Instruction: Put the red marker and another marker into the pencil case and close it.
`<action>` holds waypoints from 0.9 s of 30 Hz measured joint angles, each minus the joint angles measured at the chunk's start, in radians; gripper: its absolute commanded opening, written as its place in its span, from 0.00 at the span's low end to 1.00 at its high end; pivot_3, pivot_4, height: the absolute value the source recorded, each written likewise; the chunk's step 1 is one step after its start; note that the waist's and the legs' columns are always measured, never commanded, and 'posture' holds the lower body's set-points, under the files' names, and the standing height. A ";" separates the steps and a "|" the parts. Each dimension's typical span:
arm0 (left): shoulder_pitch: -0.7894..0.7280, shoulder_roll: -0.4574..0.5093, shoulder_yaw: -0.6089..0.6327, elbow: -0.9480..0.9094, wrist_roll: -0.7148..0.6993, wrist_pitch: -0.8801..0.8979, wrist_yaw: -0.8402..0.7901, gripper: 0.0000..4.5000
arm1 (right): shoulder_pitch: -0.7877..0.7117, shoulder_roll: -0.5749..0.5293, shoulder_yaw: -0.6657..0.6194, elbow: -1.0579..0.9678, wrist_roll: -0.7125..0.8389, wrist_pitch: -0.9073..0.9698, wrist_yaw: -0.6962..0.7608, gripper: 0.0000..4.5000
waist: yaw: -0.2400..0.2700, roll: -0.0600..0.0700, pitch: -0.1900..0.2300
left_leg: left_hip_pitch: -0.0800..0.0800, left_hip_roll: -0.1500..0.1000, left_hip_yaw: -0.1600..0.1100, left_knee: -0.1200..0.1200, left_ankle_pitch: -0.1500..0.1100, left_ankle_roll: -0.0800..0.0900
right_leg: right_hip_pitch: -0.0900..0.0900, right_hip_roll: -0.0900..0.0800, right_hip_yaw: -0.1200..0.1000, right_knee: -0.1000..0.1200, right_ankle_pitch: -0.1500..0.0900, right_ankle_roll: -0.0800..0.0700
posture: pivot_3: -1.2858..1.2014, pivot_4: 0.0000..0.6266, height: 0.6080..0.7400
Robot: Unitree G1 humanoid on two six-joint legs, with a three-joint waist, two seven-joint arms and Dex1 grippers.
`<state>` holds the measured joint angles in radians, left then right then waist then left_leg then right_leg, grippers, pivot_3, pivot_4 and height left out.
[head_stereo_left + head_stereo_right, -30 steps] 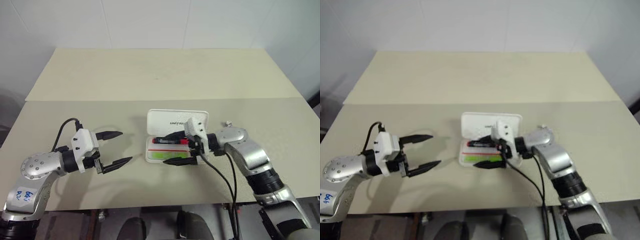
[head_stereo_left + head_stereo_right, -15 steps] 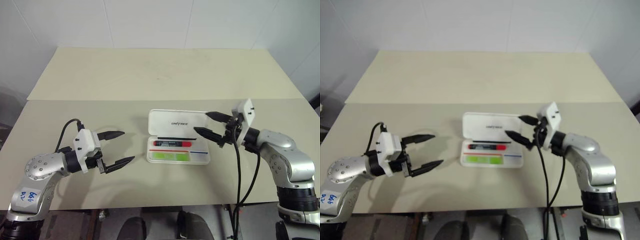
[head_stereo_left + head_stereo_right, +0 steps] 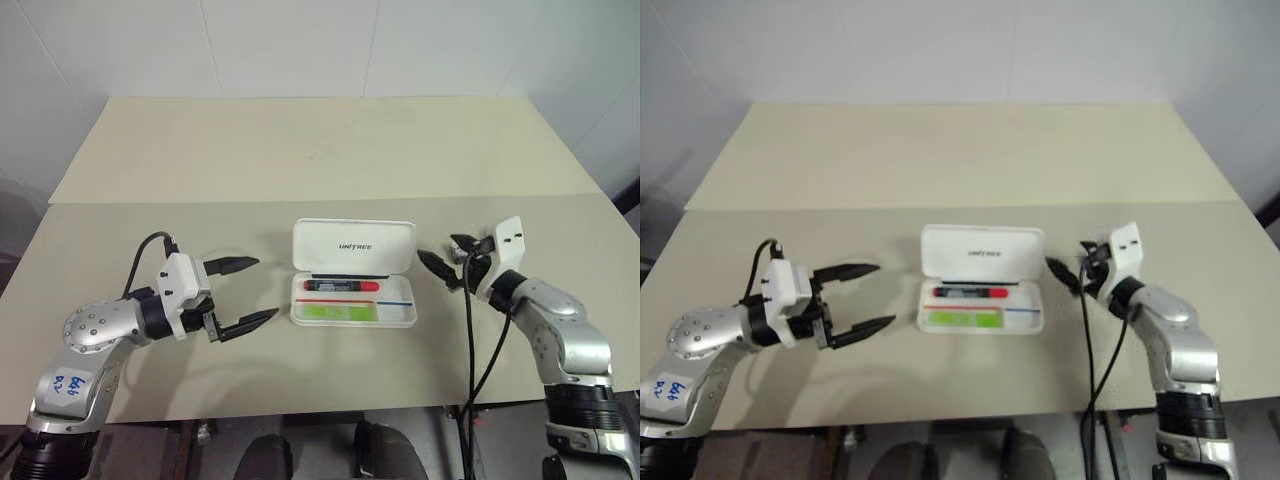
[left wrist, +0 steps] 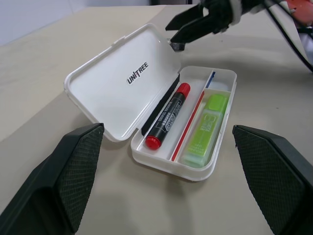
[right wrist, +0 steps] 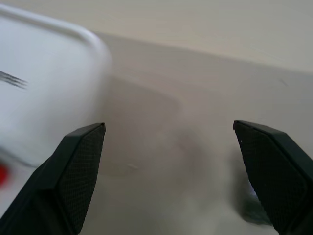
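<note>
The white pencil case (image 3: 353, 272) is lying open near the middle of the tan table (image 3: 300, 150), its lid with the dark UNITREE logo standing up along the far edge at 12 o'clock of the tray. The red marker (image 4: 168, 116), black-barrelled with red cap and tail, is lying inside the tray in the compartment nearest the lid, running parallel to the hinge. The lime-green marker (image 4: 206, 129) is lying in the front compartment at 6 o'clock of the red one, a thin red-and-blue stripe between them. The left gripper (image 3: 242, 294) is hovering at 9 o'clock of the case, apart from it, pointing toward it with its two black fingers spread wide and nothing between them. The right gripper (image 3: 447, 259) is hovering at 3 o'clock of the case, just beside the lid's end and clear of it, its fingers likewise parted and holding nothing. In the left wrist view the right gripper's black fingertips are showing beyond the far corner of the lid, not touching it.
</note>
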<state>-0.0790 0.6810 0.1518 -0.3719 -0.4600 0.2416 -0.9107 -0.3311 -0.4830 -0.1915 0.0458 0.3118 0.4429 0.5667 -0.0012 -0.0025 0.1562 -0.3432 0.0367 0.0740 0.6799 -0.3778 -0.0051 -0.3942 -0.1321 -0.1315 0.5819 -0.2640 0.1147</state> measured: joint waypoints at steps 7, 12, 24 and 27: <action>-0.028 -0.005 -0.013 0.001 0.002 -0.002 0.006 1.00 | -0.131 0.053 0.026 0.288 -0.133 -0.132 -0.171 0.98 | -0.007 0.000 0.000 | 0.002 0.001 0.002 0.000 0.000 0.000 | 0.000 0.001 0.000 0.000 0.000 0.000 | 0.52 0.24 1.00; -0.028 -0.005 -0.013 0.003 0.003 -0.002 0.013 1.00 | -0.199 0.076 0.025 0.409 -0.135 -0.200 -0.198 0.98 | -0.009 0.000 0.000 | 0.002 0.001 0.003 0.000 0.000 0.000 | 0.000 0.001 0.001 0.000 0.000 0.000 | 0.52 0.24 1.00; -0.037 -0.005 -0.010 0.022 0.010 -0.003 0.022 1.00 | -0.230 0.087 0.019 0.466 -0.123 -0.224 -0.208 0.98 | -0.018 0.000 0.000 | 0.003 0.002 0.004 0.000 0.000 0.000 | 0.001 0.000 0.002 0.001 0.000 0.000 | 0.52 0.24 1.00; -0.031 -0.005 -0.007 0.022 0.010 -0.004 0.022 1.00 | -0.205 0.071 0.014 0.432 -0.119 -0.210 -0.208 0.98 | -0.012 0.000 0.000 | 0.003 0.002 0.004 0.000 0.000 0.000 | 0.001 0.000 0.002 0.001 0.000 0.000 | 0.52 0.24 1.00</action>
<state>-0.1095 0.6760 0.1452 -0.3498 -0.4499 0.2380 -0.8884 -0.5360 -0.4117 -0.1776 0.4780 0.1928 0.2324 0.3584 -0.0129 -0.0021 0.1564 -0.3402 0.0385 0.0775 0.6795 -0.3775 -0.0054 -0.3934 -0.1319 -0.1294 0.5830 -0.2640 0.1147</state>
